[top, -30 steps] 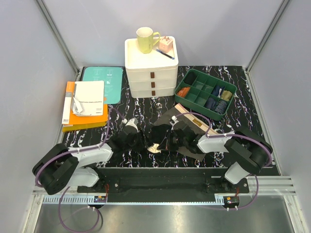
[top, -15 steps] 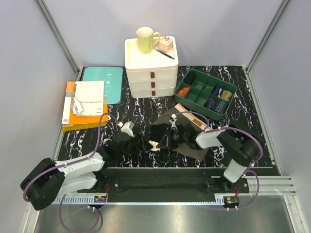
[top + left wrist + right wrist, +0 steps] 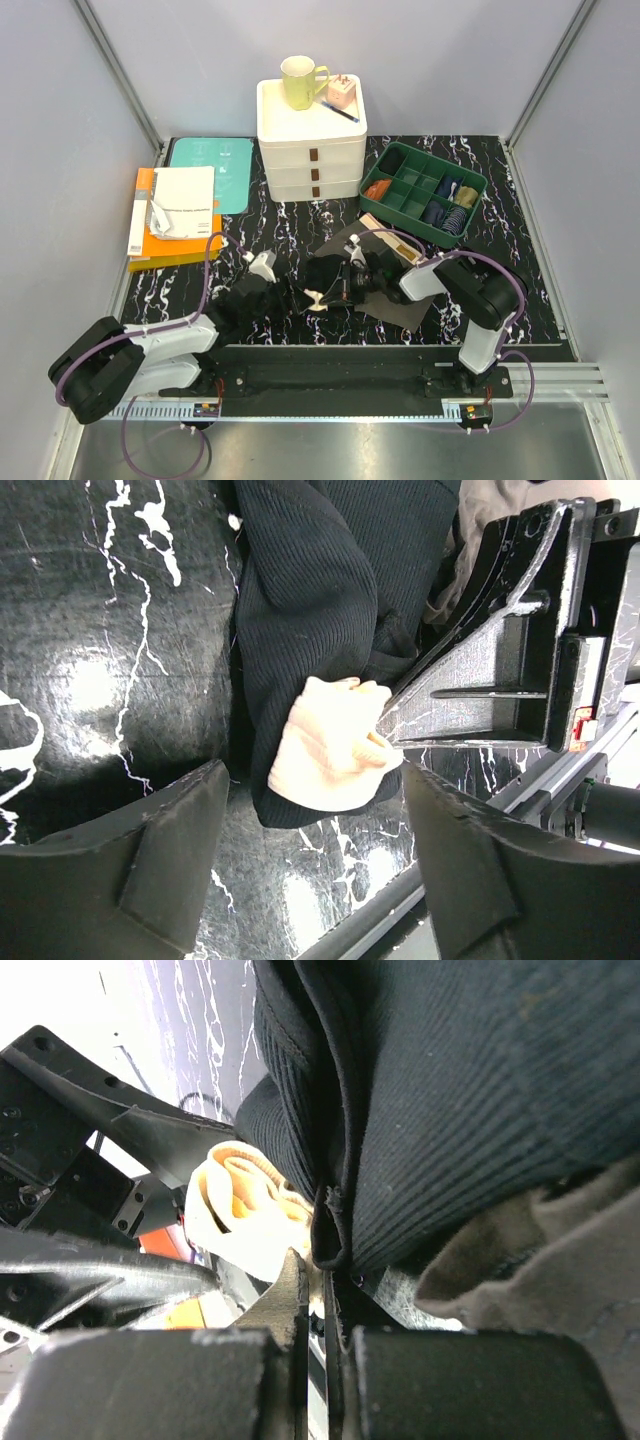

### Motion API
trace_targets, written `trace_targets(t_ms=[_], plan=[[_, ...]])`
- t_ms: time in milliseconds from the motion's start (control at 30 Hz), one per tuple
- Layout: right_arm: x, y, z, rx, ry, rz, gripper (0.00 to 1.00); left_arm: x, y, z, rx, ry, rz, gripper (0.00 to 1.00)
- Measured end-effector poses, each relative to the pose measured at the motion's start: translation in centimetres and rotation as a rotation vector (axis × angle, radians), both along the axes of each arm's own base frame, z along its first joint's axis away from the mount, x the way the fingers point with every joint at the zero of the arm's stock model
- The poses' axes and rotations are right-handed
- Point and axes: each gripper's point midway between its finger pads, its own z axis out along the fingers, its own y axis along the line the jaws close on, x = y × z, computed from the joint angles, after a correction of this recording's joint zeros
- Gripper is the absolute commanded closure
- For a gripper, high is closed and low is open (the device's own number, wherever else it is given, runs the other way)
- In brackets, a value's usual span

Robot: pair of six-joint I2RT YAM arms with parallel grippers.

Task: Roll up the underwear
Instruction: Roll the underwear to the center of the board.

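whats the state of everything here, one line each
black underwear, partly rolled, hem pinched by the right end effector
brown underwear, lying flat under the black pair
left end effector, open, fingers either side of the beige waistband
right end effector, shut on the black underwear
drawers, all closed
mug, upright on the drawers

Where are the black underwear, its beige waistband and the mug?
black underwear (image 3: 330, 580), left wrist view, ribbed body cloth
beige waistband (image 3: 330, 745), left wrist view, bunched end
mug (image 3: 298, 82), top view, its side wall
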Motion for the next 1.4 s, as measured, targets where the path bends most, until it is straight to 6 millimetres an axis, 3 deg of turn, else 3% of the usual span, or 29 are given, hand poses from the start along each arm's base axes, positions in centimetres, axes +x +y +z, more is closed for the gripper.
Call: trace_targets(t_ms=[533,733,767,833,900,933,1033,1267,1400], plan=[[-0.2,-0.1,-0.3,0.026,0.022,0.033,1.0,0.9,-0.1,-0.5,-0.02,-0.03,0.029,0.37],[-0.2,0.0,-0.3,0.033,0.025,0.043,1.0,1.2,-0.3,-1.1,-0.024,-0.021,0.038,0.64],[-0.2,0.0,-0.3,0.033,0.024,0.043,1.0,1.2,-0.3,-1.2,-0.025,-0.016,0.041,0.72],[-0.2,0.0,-0.3,0.033,0.024,0.043,0.94,1.3,-0.4,-1.1,-0.032,-0.018,0.042,0.81],[-0.2,0.0,-0.3,0.032,0.022,0.042,0.81,1.4,-0.5,-1.0,-0.038,-0.021,0.043,0.92],[-0.2,0.0,-0.2,0.029,0.02,0.041,0.67,1.4,-0.5,-0.9,-0.038,-0.021,0.043,0.94],[-0.2,-0.5,-0.1,-0.009,-0.005,0.04,0.51,1.4,-0.6,-1.0,-0.029,-0.006,0.041,0.96],[0.4,-2.8,2.6,-0.183,-0.219,0.052,0.42,1.8,-0.7,-0.8,0.065,0.085,0.025,0.97],[-0.4,-1.0,5.6,-0.252,-0.482,0.138,0.41,1.6,0.2,-0.8,0.107,0.148,0.008,0.97]])
